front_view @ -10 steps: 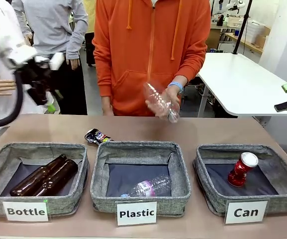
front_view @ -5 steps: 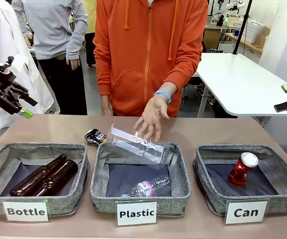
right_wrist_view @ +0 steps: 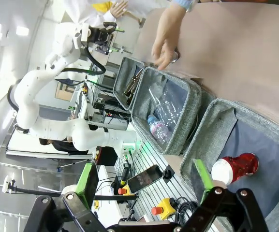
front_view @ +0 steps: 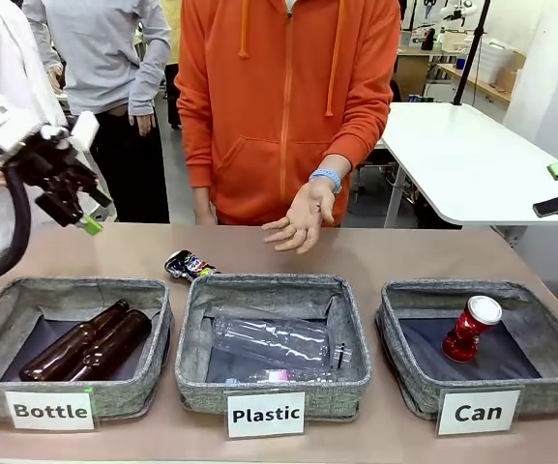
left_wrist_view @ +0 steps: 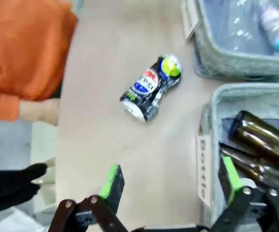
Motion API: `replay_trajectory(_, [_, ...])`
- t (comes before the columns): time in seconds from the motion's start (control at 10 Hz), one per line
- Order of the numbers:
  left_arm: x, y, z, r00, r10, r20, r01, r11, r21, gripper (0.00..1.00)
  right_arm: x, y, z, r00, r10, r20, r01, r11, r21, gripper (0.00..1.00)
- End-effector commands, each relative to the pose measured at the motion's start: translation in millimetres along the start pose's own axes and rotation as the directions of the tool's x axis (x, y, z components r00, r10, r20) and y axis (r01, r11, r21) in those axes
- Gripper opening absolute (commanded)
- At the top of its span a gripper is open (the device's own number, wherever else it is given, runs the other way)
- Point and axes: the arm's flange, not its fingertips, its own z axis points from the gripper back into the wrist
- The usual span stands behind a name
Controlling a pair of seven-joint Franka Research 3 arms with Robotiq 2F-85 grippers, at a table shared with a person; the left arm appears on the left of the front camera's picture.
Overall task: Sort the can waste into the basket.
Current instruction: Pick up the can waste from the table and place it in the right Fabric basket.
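A crushed dark can (front_view: pixel 189 264) with red and white print lies on the tan table behind the gap between the Bottle and Plastic baskets. In the left wrist view that crushed can (left_wrist_view: pixel 151 87) sits ahead of my open left gripper (left_wrist_view: pixel 170 179), well apart from it. From the front, the left gripper (front_view: pixel 90 213) hangs high at the far left, nothing in it. A red can (front_view: pixel 470 329) with a silver top leans inside the grey basket (front_view: pixel 387 314) signed "Can"; the red can (right_wrist_view: pixel 236 166) also lies below my open right gripper (right_wrist_view: pixel 145 180). The right gripper (front_view: pixel 552 188) hovers at the right edge.
The middle basket (front_view: pixel 190 333) signed "Plastic" holds clear bottles (front_view: pixel 271 340). The left basket (front_view: pixel 162 319) signed "Bottle" holds brown glass bottles (front_view: pixel 90 343). A person in an orange hoodie stands at the far side, one hand (front_view: pixel 301 217) held over the table's back edge.
The person let go of a clear plastic bottle, which dropped into the Plastic basket, and drew the hand back. My left gripper swung left, then back right. The right gripper stayed still.
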Motion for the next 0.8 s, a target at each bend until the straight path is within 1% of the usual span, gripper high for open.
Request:
replay_trajectory(0.0, [30.9,8.3,-19.8,0.983,-0.115,-0.143,0.109,0.993,-0.053,1.0,-1.6,1.0,1.4,1.0,0.014,-0.006,-0.014,1.0,0.001,1.0])
replay_trajectory(0.1, [52.9,14.6,-37.5,0.968,-0.143,-0.208,0.135,0.989,-0.054,1.0,-1.6,1.0,1.4,1.0,0.014,-0.006,-0.014,1.0,0.001,1.0])
replay_trajectory(0.2, [70.8,22.3,-57.9,0.943,-0.197,-0.269,0.18,0.98,-0.088,1.0,-1.6,1.0,1.4,1.0,0.014,-0.006,-0.014,1.0,0.001,1.0])
replay_trajectory(0.3, [86.0,30.5,-81.5,0.898,-0.225,-0.379,0.222,0.974,-0.051,1.0,-1.6,1.0,1.4,1.0,0.014,-0.006,-0.014,1.0,0.001,1.0])
replay_trajectory(0.4, [100.2,34.8,-100.0,0.87,-0.282,-0.404,0.27,0.959,-0.087,1.0,-1.6,1.0,1.4,1.0,0.014,-0.006,-0.014,1.0,0.001,1.0])
replay_trajectory(0.5, [113.3,38.8,-117.1,0.847,-0.352,-0.399,0.318,0.936,-0.151,1.0,-1.6,1.0,1.4,1.0,0.014,-0.006,-0.014,1.0,0.001,1.0])
replay_trajectory(0.6, [124.2,43.1,-138.2,0.839,-0.348,-0.418,0.313,0.938,-0.152,1.0,-1.6,1.0,1.4,1.0,0.014,-0.006,-0.014,1.0,0.001,1.0])
replay_trajectory(0.7, [126.6,45.3,-156.2,0.822,-0.384,-0.42,0.32,0.922,-0.218,1.0,-1.6,1.0,1.4,1.0,0.014,-0.006,-0.014,1.0,0.001,1.0])
